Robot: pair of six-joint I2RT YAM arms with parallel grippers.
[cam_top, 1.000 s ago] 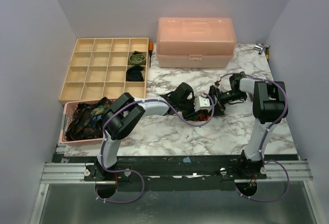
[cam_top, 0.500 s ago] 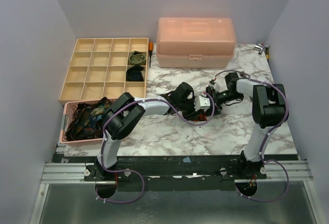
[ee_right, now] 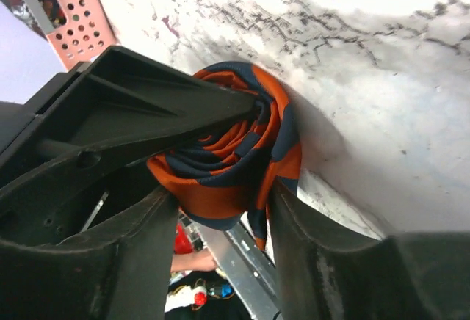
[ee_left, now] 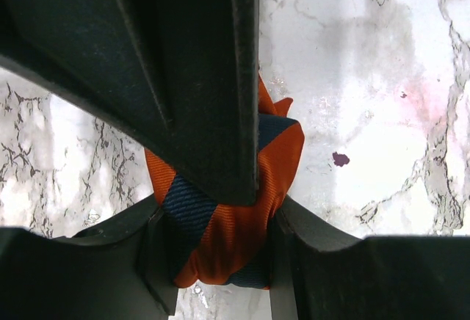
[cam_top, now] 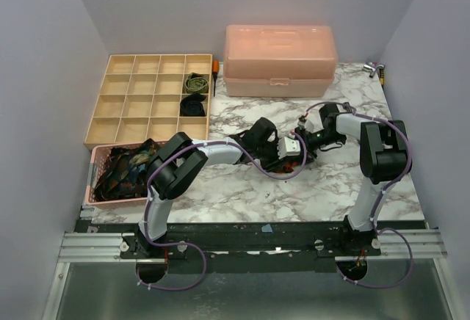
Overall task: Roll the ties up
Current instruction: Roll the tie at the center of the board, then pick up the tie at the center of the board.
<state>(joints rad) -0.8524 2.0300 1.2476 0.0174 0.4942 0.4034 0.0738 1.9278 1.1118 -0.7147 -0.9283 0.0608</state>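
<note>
Tie roll [ee_left: 235, 217] partly hidden behind black finger [ee_left: 191, 78], L wrist cam.

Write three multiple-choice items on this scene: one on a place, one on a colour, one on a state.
1. Where is the green tie?
A. in the tray
B. in the basket
C. on the box

2. What colours is the held tie?
A. red and white
B. orange and navy
C. all black

3. What state is the held tie in?
A. laid flat
B. knotted
C. rolled up

Key:
1 A: it lies in a compartment of the tray's right column, away from the basket and the box.
2 B: both wrist views show orange and navy stripes.
3 C: it is a coil, gripped by the left gripper and the right gripper.
</note>
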